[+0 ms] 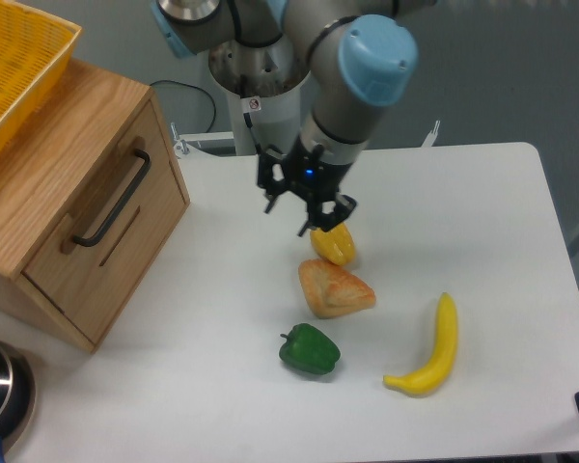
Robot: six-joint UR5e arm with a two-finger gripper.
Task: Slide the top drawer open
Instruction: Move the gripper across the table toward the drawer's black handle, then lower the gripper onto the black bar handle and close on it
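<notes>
Banana (432,349) lies right of top drawer (104,220).

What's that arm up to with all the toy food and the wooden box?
The robot arm's gripper hangs open and empty above the white table, just over the yellow pepper. It is meant to pull open the top drawer of the wooden box by its black bar handle, but that drawer is shut and untouched. The bread, green pepper and banana just lie on the table.
</notes>
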